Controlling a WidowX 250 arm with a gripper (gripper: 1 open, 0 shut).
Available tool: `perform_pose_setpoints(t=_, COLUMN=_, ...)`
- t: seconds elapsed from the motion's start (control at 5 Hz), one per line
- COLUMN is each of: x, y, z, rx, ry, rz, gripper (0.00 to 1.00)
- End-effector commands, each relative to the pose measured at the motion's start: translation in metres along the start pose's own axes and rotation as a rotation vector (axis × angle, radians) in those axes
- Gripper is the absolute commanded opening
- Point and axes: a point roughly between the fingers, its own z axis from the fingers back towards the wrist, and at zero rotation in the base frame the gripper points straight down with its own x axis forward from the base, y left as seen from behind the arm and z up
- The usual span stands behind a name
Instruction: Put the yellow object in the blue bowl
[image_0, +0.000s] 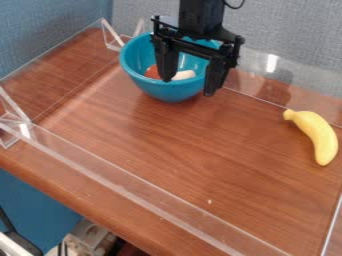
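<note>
A: Position of the end effector (195, 66)?

B: Top centre of the view, pointing straight down, hanging over the blue bowl (150, 84). Dark fingers spread wide, one over the middle of the bowl, the other at its right rim. Nothing between them; it holds nothing.

A: And the bowl itself?

B: Directly beneath the end effector, standing upright on the table (174, 140). Round, deep, teal-blue. The finger tips reach down about to rim level. Whether they touch the rim, I cannot tell from this angle.

A: Anything inside?

B: A small red piece (166, 72) and a whitish piece (186, 74), both lying in the bowl just below the spread fingers, partly hidden by them. Their shapes are too small to make out.

A: The yellow object?

B: Yellow object (315, 134) lies well apart from the end effector, off to its right in the picture and nearer the camera, close to the right edge of the view. Curved, banana-shaped, flat on the wood, one end toward the back, the other toward the front. Not in the bowl, not touched by anything.

A: Surroundings?

B: Brown wood-grain table, ringed by a low clear plastic wall (54, 62) on all visible sides. The bowl stands near the far wall, behind the end effector. The stretch of table nearer the camera than the end effector is bare wood.
</note>
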Motion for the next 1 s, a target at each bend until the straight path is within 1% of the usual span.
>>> perform_pose_setpoints(t=0.0, x=0.005, y=-0.012, z=-0.011, rx=-0.016, ry=0.016, rz=0.026, gripper=1.0)
perform_pose_setpoints(t=0.2, x=0.021, y=-0.041, z=-0.024, rx=-0.038, ry=0.004, rz=0.046, gripper=1.0)
perform_pose_setpoints(t=0.4, x=0.049, y=-0.067, z=-0.025, rx=-0.049, ry=-0.024, rz=0.035, gripper=1.0)
perform_pose_setpoints(t=0.6, x=0.072, y=-0.087, z=-0.023, rx=-0.057, ry=-0.05, rz=0.024, gripper=1.0)
perform_pose_setpoints(t=0.8, x=0.083, y=-0.117, z=-0.025, rx=-0.065, ry=-0.065, rz=0.009, gripper=1.0)
